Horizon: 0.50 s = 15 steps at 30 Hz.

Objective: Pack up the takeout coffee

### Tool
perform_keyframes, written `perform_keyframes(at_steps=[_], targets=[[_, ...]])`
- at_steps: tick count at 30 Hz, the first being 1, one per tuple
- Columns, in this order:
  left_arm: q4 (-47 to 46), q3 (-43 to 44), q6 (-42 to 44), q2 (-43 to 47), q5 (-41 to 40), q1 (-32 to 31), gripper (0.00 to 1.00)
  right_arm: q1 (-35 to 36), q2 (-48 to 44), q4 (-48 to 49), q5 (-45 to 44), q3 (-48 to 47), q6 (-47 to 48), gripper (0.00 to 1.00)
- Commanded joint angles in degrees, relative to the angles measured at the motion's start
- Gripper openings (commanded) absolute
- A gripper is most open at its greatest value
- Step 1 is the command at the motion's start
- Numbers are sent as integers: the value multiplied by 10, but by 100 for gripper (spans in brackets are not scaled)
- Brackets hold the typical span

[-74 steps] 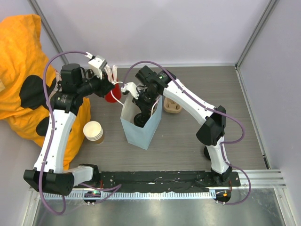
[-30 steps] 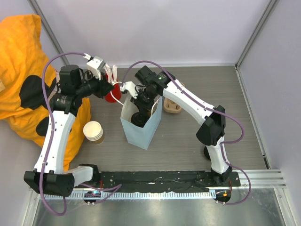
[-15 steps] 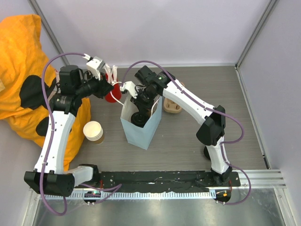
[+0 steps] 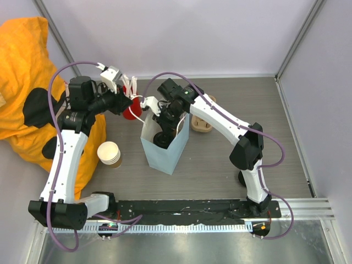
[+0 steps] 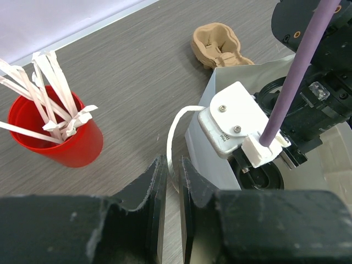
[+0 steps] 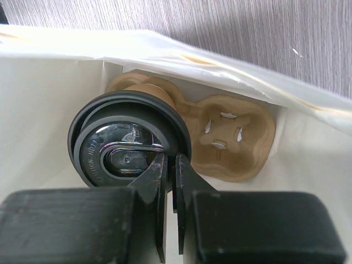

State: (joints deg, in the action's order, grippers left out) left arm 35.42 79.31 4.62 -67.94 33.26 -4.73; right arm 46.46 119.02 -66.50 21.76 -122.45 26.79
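a: where is the takeout coffee (image 6: 129, 140)?

b: inside the pale blue paper bag (image 4: 165, 154), which stands upright on the surface (image 4: 231, 159) between the two arms. from the right wrist only its round black lid shows. the cup body is hidden under it. the lid sits over one end of a moulded cardboard carrier (image 6: 231, 143) lying on the bag's floor.

a: right jaws?

b: down in the bag's mouth and almost fully closed. they pinch the near rim of the black lid, one finger inside the rim and one outside.

a: left jaws?

b: nearly closed, with a narrow slit between them. the bag's white handle (image 5: 170, 137) loops down from the rim into that slit, so they have hold of the handle. they sit just beside the bag's far left corner.

a: other items noted?

b: a red cup (image 5: 71, 137) of white sticks stands upright just behind the left jaws. a second cardboard carrier (image 4: 201, 125) lies on the surface behind the bag, to its right. a stack of lidless paper cups (image 4: 109, 153) stands left of the bag, against an orange cloth (image 4: 27, 66) with black patches that fills the left edge.

a: bag condition?

b: open at the top, walls upright. whether the cup is seated in the carrier's pocket cannot be told.
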Motion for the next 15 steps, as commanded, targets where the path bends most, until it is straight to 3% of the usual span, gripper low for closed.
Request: perform_keyframes(at_steps=[1, 15], targets=[[-25, 0, -9, 14, 14, 6, 18, 3, -12, 14, 3, 2, -7, 1], [-25, 1, -11, 16, 16, 9, 18, 3, -6, 15, 4, 9, -7, 1]])
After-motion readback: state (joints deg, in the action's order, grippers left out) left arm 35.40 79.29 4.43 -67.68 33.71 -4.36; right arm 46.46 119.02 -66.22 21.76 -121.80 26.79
